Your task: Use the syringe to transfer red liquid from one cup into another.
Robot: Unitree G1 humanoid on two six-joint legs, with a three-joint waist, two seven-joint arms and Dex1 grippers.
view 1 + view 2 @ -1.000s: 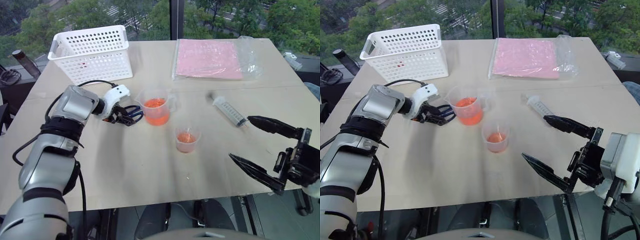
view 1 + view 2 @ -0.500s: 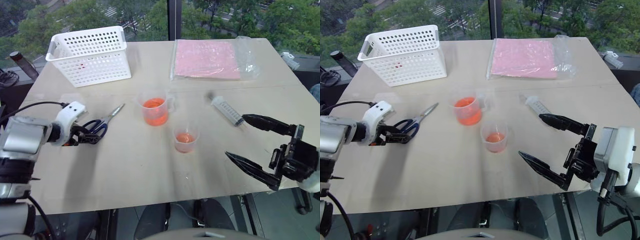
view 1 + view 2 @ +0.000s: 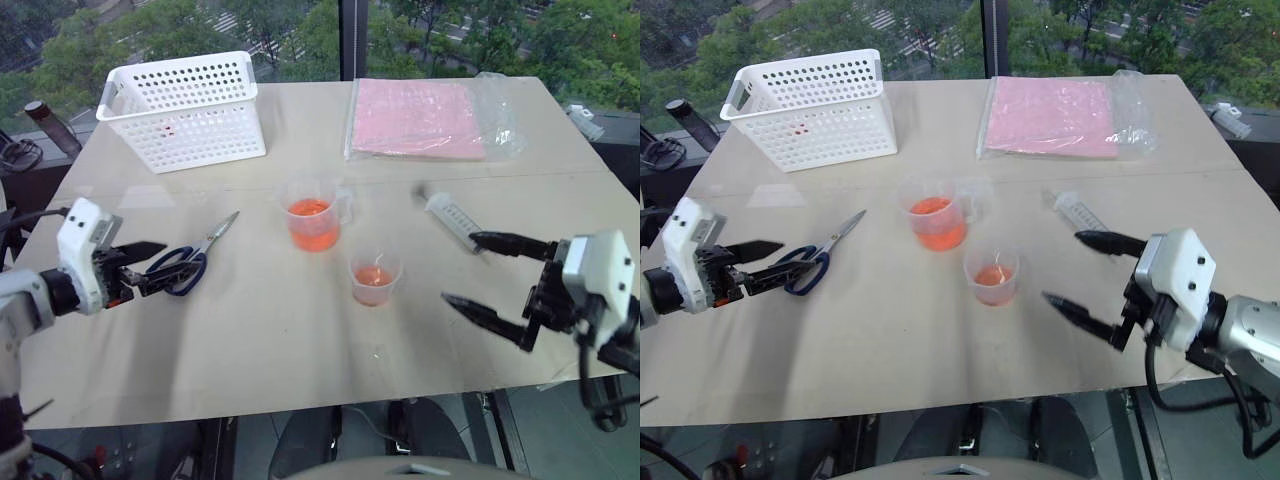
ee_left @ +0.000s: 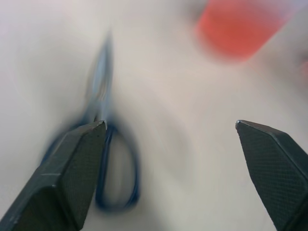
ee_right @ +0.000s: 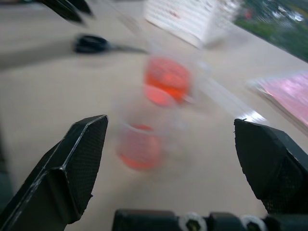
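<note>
On my feed, the beige tabletop (image 3: 250, 340) holds everything untouched: the syringe (image 3: 456, 220) lies flat at centre right of the frame, its tip just beside the upper finger of my right gripper (image 3: 487, 279), whose jaws are spread wide with nothing between them. The handled measuring cup (image 3: 314, 214) stands at centre with red liquid (image 3: 311, 225) in its lower part, and the small cup (image 3: 374, 277) sits just below and to its right, a shallow pool of the same red inside. At the left edge, my left gripper (image 3: 152, 266) is released and empty, its fingers pointing at the blue-handled scissors (image 3: 188, 263) lying on the tabletop. A white perforated basket (image 3: 183, 108) occupies the upper left, a pink sheet in clear plastic (image 3: 420, 117) the upper right.
</note>
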